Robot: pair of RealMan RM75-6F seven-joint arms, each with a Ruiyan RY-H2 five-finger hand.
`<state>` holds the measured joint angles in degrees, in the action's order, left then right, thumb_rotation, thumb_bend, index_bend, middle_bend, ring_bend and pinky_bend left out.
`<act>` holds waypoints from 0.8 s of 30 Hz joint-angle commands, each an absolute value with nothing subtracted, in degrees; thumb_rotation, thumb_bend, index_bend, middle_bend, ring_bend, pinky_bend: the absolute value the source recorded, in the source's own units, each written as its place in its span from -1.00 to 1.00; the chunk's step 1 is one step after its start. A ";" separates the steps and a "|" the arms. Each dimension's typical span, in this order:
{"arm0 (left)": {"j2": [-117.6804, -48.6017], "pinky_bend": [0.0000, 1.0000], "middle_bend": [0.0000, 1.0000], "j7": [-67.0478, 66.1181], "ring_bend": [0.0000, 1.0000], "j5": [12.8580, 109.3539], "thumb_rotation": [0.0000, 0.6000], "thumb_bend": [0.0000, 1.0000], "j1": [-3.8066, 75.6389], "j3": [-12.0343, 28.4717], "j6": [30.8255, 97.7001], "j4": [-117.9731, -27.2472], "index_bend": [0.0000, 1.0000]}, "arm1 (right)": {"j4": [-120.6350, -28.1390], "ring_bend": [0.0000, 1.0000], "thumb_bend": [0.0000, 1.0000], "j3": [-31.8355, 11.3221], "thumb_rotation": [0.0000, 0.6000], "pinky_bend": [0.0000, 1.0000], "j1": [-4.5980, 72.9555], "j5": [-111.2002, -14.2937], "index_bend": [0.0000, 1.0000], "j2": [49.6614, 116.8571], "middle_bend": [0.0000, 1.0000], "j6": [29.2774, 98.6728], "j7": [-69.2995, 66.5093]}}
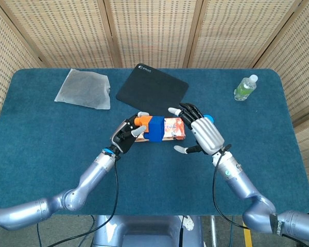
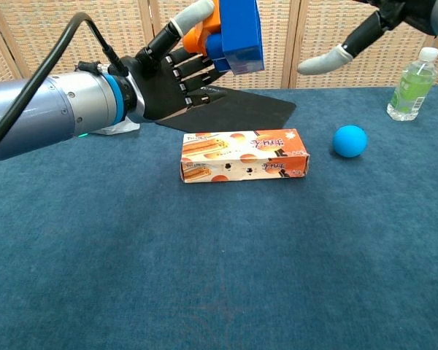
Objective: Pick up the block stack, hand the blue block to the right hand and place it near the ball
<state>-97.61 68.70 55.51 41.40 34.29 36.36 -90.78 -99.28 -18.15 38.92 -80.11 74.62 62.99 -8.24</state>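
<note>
Both hands meet above the counter (image 1: pixel 51 144): the left hand (image 1: pixel 124 137) holds the block stack aloft, its blue block (image 1: pixel 155 128) pointing toward the right hand (image 1: pixel 202 135), just beside it with fingers spread and empty.

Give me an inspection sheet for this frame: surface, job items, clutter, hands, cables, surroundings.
Surface: blue cloth table.
Job's things: blue block stacked with orange block, held aloft; ball on the table.
Clutter: snack box, black mat, plastic bag, bottle.
Hands: left hand grips the stack; right hand spread, holding nothing, beside it.
Cables: black cable along left arm.
Surroundings: wicker screens.
</note>
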 commanded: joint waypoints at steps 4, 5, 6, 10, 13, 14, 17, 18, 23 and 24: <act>-98.98 -1.00 0.03 67.71 -0.24 54.49 1.00 -0.47 41.62 34.49 36.42 -90.85 0.19 | -100.83 -1.00 -1.00 -19.77 1.00 -1.00 40.66 -76.03 -0.66 76.56 -0.61 62.31 -5.89; -99.27 -1.00 0.03 67.53 -0.24 54.25 1.00 -0.47 41.68 34.51 36.49 -90.78 0.19 | -101.02 -1.00 -1.00 -20.10 1.00 -1.00 40.94 -75.03 -0.65 76.91 -0.60 62.14 -5.61; -99.50 -1.00 0.03 67.36 -0.24 54.09 1.00 -0.46 41.70 34.54 36.55 -90.75 0.19 | -101.26 -1.00 -1.00 -20.34 1.00 -1.00 41.15 -74.16 -0.64 77.18 -0.58 61.98 -5.34; -100.45 -1.00 0.03 66.75 -0.24 53.36 1.00 -0.45 41.78 34.73 36.80 -90.50 0.19 | -101.90 -1.00 -1.00 -20.84 1.00 -1.00 41.94 -71.65 -0.56 78.01 -0.53 61.46 -4.03; -101.13 -1.00 0.03 66.10 -0.24 53.03 1.00 -0.44 41.91 34.72 36.71 -90.40 0.19 | -102.20 -1.00 -1.00 -21.45 1.00 -1.00 42.65 -69.85 -0.38 78.94 -0.43 61.49 -3.03; -101.38 -1.00 0.03 65.94 -0.24 52.83 1.00 -0.44 41.91 34.81 36.73 -90.38 0.19 | -102.27 -1.00 -1.00 -21.76 1.00 -1.00 42.91 -69.26 -0.30 79.30 -0.39 61.67 -2.66; -101.75 -1.00 0.03 65.35 -0.24 52.65 1.00 -0.42 41.89 34.84 36.48 -90.41 0.19 | -102.41 -0.95 -0.98 -22.36 1.00 -1.00 43.42 -68.26 0.02 80.21 -0.17 62.21 -2.18; -101.78 -1.00 0.03 65.18 -0.24 52.52 1.00 -0.42 41.86 34.90 36.45 -90.35 0.19 | -102.44 -0.91 -0.92 -22.42 1.00 -1.00 43.47 -68.32 0.12 80.34 -0.09 62.41 -2.20; -100.74 -1.00 0.03 63.86 -0.24 51.48 1.00 -0.42 41.37 35.49 35.96 -90.16 0.19 | -102.15 -0.77 -0.61 -22.78 1.00 -1.00 42.95 -69.15 0.33 79.78 0.09 63.61 -3.70; -100.23 -1.00 0.03 63.67 -0.24 51.44 1.00 -0.42 41.17 35.63 35.67 -90.20 0.19 | -102.02 -0.76 -0.60 -22.82 1.00 -1.00 42.75 -69.36 0.34 79.34 0.09 63.70 -4.07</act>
